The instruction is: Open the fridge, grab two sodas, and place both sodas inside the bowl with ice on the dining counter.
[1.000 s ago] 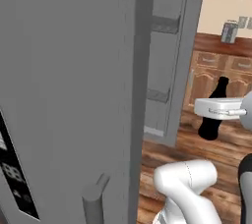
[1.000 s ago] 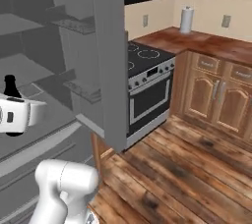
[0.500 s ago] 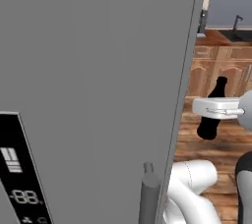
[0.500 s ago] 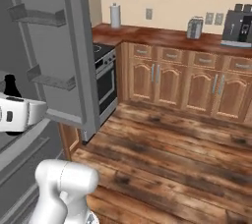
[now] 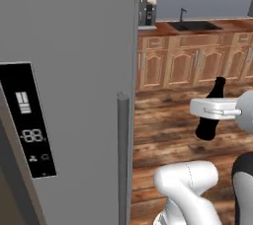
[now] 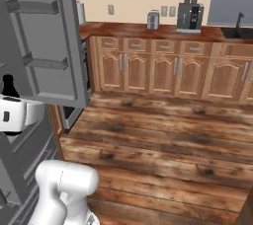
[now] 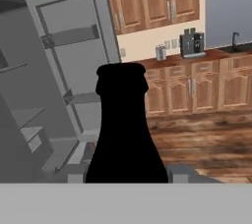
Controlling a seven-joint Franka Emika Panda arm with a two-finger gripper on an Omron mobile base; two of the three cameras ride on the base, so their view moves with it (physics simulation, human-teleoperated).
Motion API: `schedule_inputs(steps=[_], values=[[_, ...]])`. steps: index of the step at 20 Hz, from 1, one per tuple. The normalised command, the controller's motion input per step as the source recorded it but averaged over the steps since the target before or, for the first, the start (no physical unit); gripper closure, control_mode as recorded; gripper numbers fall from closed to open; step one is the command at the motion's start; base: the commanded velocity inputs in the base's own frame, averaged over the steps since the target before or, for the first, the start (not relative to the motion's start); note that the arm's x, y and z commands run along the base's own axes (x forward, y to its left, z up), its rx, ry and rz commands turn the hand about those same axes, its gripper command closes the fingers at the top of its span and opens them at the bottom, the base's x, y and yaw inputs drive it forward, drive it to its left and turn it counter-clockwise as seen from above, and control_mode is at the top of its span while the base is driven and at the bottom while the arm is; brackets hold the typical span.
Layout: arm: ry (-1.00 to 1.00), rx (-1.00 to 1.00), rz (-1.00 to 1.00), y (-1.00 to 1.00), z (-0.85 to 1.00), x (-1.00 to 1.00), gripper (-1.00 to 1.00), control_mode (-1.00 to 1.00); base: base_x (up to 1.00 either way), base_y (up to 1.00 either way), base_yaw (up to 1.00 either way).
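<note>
Left base view: we saw the gripper [image 5: 211,112] clamped on the cola bottle [image 5: 210,116], upright beside the open fridge [image 5: 69,95], so fetching looked done, bowl drop and can left.

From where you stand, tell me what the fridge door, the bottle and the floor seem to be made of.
Fridge door: looks like matte grey metal, flat and even, though painted plastic is possible. Bottle: plain black, glass or plastic, I cannot tell which. Floor: dark-streaked brown wood planks with a slight sheen and visible grain.
</note>
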Motion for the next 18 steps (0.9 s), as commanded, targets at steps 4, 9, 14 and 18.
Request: schedule_inputs(steps=[4,9,14,18], values=[[0.0,0.0,0.0,0.0,0.0,0.0,1.0,1.0,-0.47,-0.49,-0.27],[0.0,0.0,0.0,0.0,0.0,0.0,1.0,1.0,-0.73,-0.53,-0.25],[0.0,0.0,0.0,0.0,0.0,0.0,1.0,1.0,-0.96,-0.49,-0.22],[0.0,0.0,0.0,0.0,0.0,0.0,1.0,1.0,-1.0,-0.42,-0.21]])
